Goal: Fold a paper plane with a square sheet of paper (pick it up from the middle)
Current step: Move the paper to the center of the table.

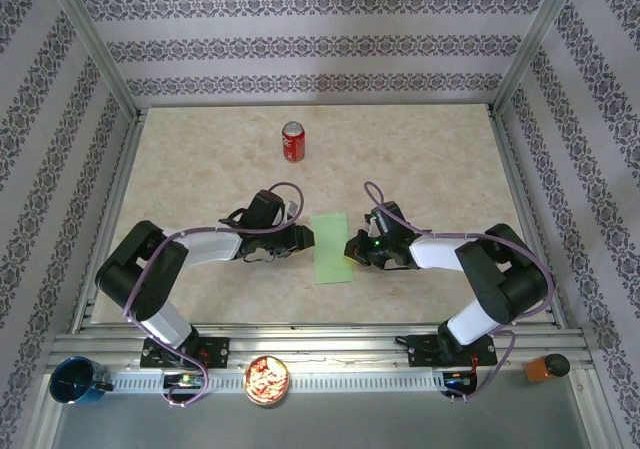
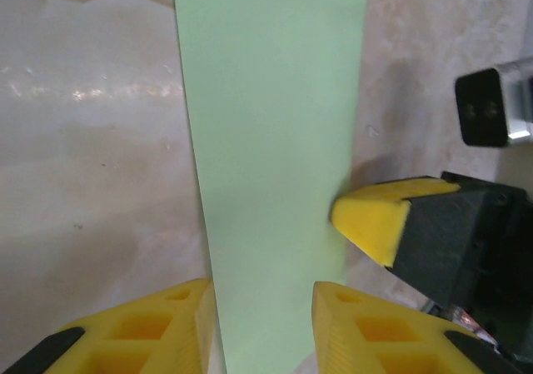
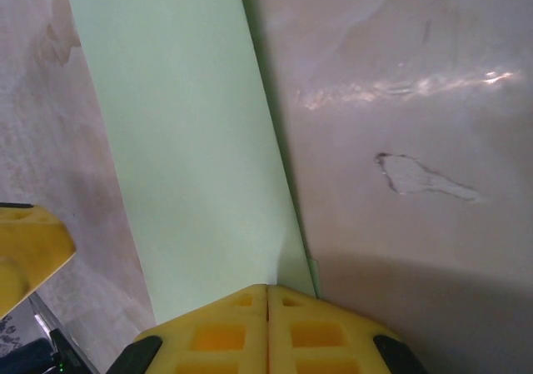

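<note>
On marbled table [image 1: 430, 169], parted left pincer [image 2: 262, 286] and clenched right pincer [image 3: 266, 287] flank smooth green paper [image 1: 332, 249].

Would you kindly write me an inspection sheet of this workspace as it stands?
Surface: beige marbled table, with a pale mark near the paper.
Job's things: green paper, a narrow rectangle lying flat between the arms.
Clutter: red can upright at the back; blue cup, snack bowl and orange-black object by the near rail.
Grippers: left gripper open over the paper; right gripper shut, tips at the paper's edge.
Cables: purple cables loop along both arms.
Surroundings: patterned walls, metal frame.
</note>
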Available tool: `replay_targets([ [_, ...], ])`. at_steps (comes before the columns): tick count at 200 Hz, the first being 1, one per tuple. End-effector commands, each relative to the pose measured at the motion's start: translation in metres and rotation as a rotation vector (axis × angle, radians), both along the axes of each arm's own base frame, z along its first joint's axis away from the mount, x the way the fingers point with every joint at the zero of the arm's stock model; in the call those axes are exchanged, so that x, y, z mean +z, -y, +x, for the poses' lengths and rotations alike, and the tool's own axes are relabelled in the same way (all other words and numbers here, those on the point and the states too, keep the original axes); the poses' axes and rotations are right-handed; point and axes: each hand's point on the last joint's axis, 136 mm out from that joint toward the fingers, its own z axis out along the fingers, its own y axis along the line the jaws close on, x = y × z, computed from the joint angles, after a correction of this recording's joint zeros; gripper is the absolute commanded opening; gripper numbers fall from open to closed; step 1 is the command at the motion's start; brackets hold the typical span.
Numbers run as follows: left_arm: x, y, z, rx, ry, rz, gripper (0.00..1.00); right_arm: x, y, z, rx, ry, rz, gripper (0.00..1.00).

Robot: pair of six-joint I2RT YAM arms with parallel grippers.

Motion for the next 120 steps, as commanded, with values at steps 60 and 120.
replay_targets([
  [60, -0.019, 0.002, 0.000, 0.050, -0.060, 0.118, 0.36, -0.029, 0.015, -0.016, -0.049, -0.090, -0.107, 0.10],
  [120, -0.021, 0.008, 0.001, 0.049, -0.068, 0.105, 0.36, -0.027, 0.013, -0.016, -0.038, -0.088, -0.103, 0.10],
])
